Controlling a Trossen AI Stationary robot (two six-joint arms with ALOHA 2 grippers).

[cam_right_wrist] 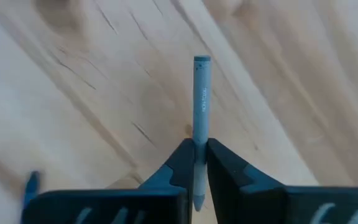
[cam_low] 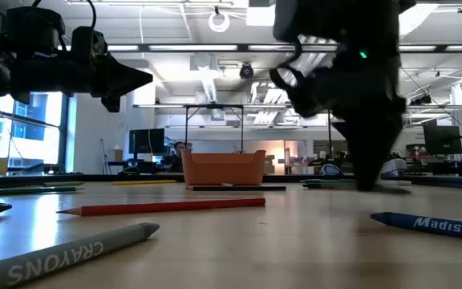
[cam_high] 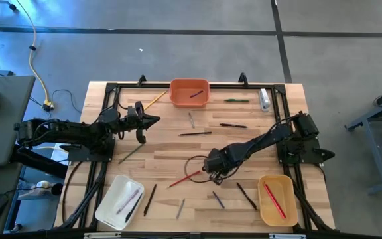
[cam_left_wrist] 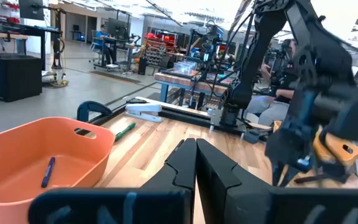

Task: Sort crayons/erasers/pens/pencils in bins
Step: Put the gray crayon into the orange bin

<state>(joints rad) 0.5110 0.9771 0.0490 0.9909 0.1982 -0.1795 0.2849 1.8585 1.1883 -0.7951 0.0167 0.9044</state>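
My right gripper (cam_right_wrist: 196,149) points down at the table's middle (cam_high: 215,174), shut on a blue-grey crayon (cam_right_wrist: 201,99). A red pencil (cam_high: 184,178) lies just left of it. The orange bin (cam_high: 190,93) stands at the far edge with one dark stick in it. The white bin (cam_high: 120,201) is near left and holds a few sticks. The tan-yellow bin (cam_high: 276,199) is near right and holds a red stick. My left gripper (cam_high: 154,121) hovers level and shut, left of the orange bin, holding nothing. My right gripper pinches the crayon's shaft (cam_right_wrist: 199,134) between its two fingers, nearer one end than the other. The fingers come from above, pointing down, and lie across the crayon. The long part sticks out level past the fingers. I cannot tell whether it is clear of the wood.
Loose sticks lie scattered over the wooden table: a green pen (cam_high: 237,100), a black pen (cam_high: 233,125), a grey crayon (cam_low: 70,249) and a blue crayon (cam_low: 431,225) near the front. A white-and-grey stapler (cam_high: 264,99) sits far right. A black cable loop (cam_high: 194,162) lies beside my right gripper.
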